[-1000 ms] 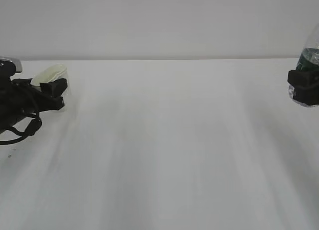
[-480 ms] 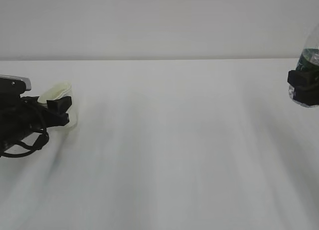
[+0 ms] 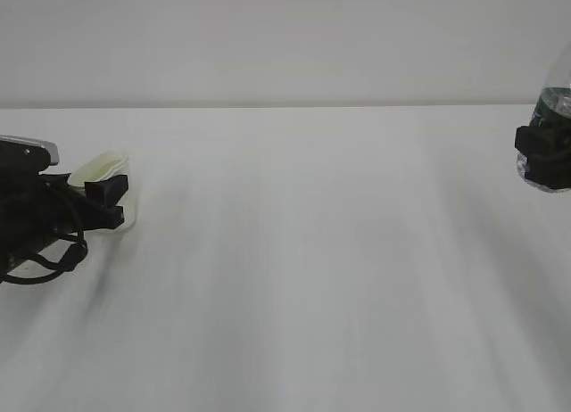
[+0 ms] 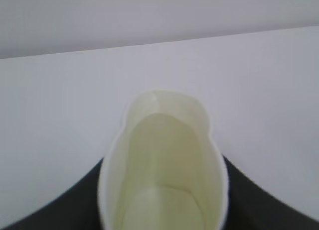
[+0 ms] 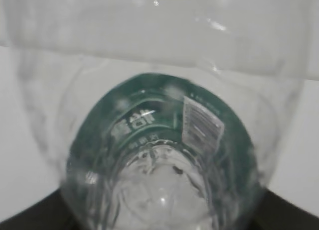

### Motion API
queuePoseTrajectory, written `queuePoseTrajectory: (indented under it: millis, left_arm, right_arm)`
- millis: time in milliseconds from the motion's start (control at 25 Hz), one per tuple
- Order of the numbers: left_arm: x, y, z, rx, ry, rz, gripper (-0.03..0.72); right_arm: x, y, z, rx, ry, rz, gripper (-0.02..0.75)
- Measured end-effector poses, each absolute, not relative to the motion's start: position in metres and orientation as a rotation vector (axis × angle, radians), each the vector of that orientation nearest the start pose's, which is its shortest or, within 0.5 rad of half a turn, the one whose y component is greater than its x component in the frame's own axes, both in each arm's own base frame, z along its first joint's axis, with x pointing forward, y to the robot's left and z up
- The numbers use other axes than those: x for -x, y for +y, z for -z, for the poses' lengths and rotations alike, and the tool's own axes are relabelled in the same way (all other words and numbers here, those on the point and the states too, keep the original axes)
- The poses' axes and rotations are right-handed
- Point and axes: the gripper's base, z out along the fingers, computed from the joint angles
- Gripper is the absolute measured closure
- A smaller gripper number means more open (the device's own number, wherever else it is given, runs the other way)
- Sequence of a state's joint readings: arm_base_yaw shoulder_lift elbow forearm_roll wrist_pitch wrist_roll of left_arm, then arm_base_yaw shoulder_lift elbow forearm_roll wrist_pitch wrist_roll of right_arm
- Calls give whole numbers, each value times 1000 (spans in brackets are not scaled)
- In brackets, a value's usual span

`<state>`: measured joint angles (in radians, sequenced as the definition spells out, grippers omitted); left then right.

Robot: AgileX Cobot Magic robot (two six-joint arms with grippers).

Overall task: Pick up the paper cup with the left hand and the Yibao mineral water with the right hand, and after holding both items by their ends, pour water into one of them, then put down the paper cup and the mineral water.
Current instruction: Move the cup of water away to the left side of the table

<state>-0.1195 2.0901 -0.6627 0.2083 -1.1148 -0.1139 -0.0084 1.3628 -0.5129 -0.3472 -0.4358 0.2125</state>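
The paper cup (image 3: 109,173) is white with a cream inside and tilts its mouth up and to the left at the left edge of the exterior view. My left gripper (image 3: 112,203) is shut on it, low over the table; whether the base touches I cannot tell. In the left wrist view the cup (image 4: 162,160) is squeezed oval between the black fingers (image 4: 70,210). At the right edge my right gripper (image 3: 543,157) is shut on the Yibao mineral water (image 3: 557,101), held above the table. The right wrist view looks along the clear bottle (image 5: 164,140) to its green label; the mouth is out of view.
A plain white table (image 3: 303,269) fills the exterior view, and its far edge meets a pale wall (image 3: 285,37). Loose black cables (image 3: 45,256) hang under the left arm near the table.
The left gripper has come down and slightly right with the cup, bringing it close to the table; it has barely moved in the last half second. The right gripper and bottle stayed still.
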Motion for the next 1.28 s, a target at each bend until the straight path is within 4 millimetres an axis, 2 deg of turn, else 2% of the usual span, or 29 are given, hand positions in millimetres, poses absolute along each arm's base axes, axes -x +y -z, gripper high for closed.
queuePoseTrajectory:
  millis: [1280]
  left_arm:
    - [-335, -57, -88, -253, 1790, 244, 330]
  right_arm:
    - [-260, 10, -216, 197, 1940, -51, 336]
